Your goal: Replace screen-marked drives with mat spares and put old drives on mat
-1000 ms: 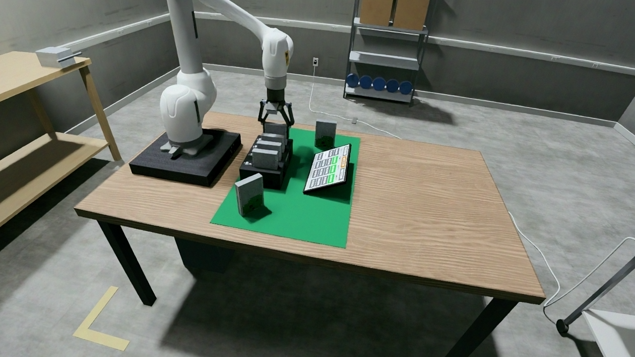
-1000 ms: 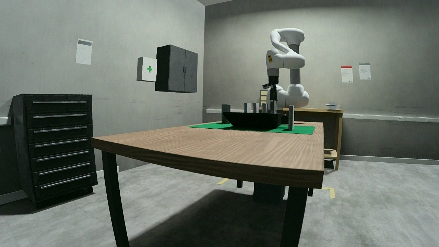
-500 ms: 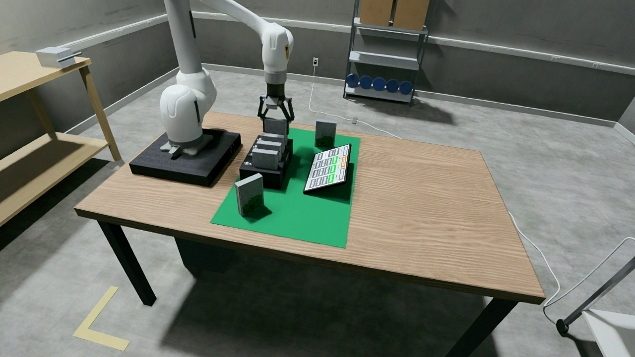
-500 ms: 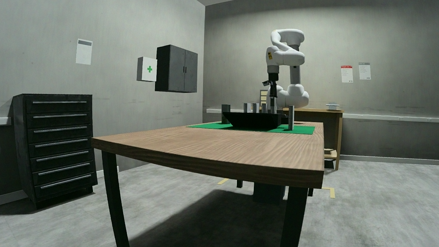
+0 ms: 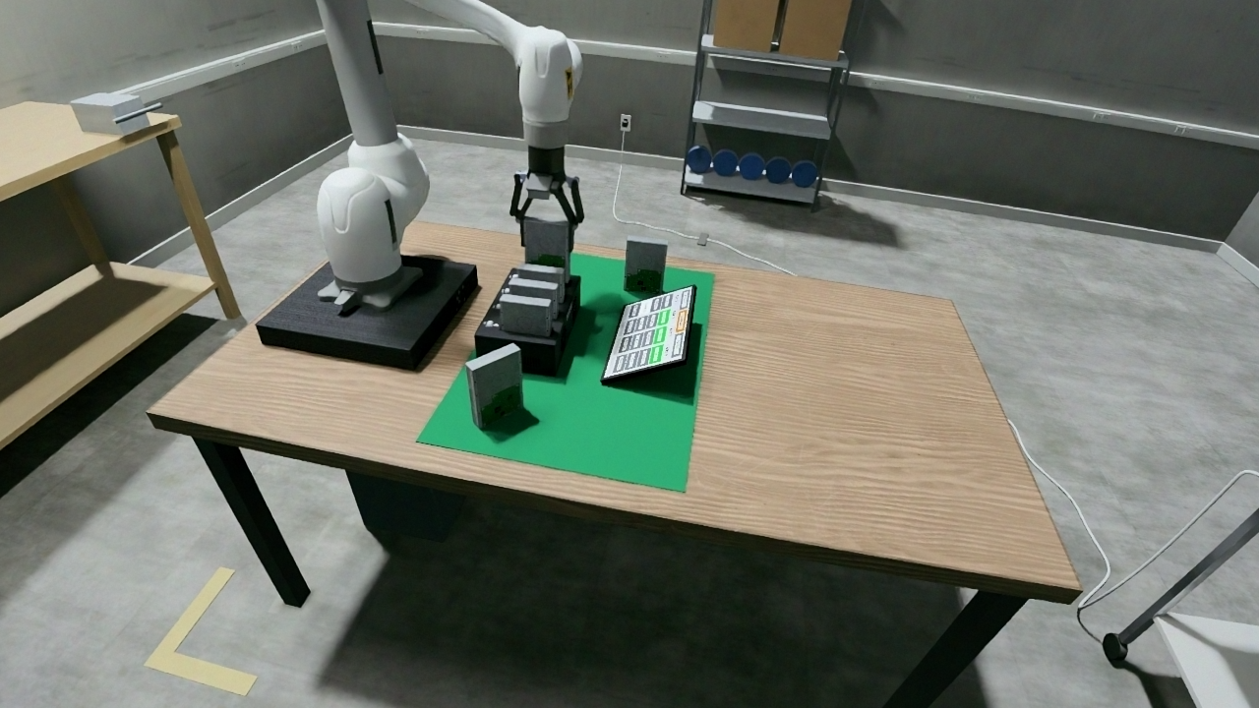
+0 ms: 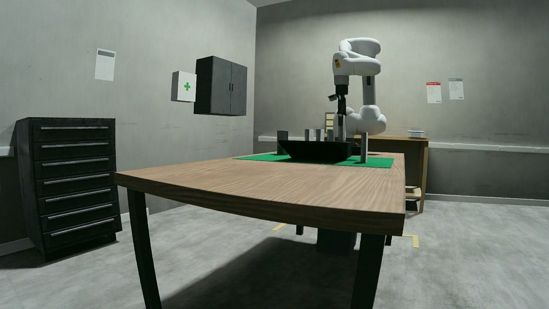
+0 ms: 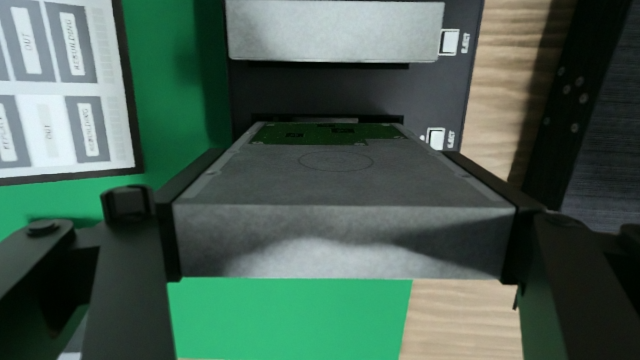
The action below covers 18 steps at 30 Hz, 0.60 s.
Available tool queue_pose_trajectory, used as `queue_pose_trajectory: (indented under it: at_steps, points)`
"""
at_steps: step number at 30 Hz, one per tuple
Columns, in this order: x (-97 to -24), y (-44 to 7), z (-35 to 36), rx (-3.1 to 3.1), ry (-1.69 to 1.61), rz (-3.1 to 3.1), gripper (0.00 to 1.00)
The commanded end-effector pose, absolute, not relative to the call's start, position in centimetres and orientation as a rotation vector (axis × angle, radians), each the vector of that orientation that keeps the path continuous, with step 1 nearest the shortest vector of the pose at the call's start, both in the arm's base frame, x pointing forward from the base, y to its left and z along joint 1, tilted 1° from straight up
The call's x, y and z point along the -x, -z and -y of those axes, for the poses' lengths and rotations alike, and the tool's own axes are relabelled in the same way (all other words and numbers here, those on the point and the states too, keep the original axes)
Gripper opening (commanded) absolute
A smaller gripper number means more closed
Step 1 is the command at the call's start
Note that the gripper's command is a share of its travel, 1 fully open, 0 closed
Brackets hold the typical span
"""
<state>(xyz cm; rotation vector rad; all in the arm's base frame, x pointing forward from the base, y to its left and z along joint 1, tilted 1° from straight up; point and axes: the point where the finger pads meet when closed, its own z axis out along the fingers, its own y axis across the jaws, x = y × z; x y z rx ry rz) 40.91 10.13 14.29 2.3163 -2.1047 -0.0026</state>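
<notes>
The claw [image 5: 546,219] [image 6: 340,125] [image 7: 333,176] grips the old drive [image 5: 547,243] [image 6: 340,132] [image 7: 340,240] by its edges, partly above the dock [image 5: 528,350] [image 7: 350,90]; best lift straight up (no tilting), clearing its neighbour before swinging matward.

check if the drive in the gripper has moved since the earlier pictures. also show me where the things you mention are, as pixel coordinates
Yes, upward: in the top view, the held drive [image 5: 547,239] [image 6: 340,131] [image 7: 345,240] now stands higher above the dock [image 5: 533,354] [image 7: 345,90] than before.
</notes>
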Motion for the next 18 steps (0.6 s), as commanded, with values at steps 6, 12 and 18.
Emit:
queue_pose_trajectory:
  at_steps: [6, 12, 18]
  points:
    - [-41.0, -17.0, -10.2, -2.317, 0.002, 2.106, 0.1]
    - [-41.0, -18.6, -10.2, -2.317, 0.002, 2.106, 0.1]
    - [-41.0, -19.9, -10.2, -2.317, 0.002, 2.106, 0.1]
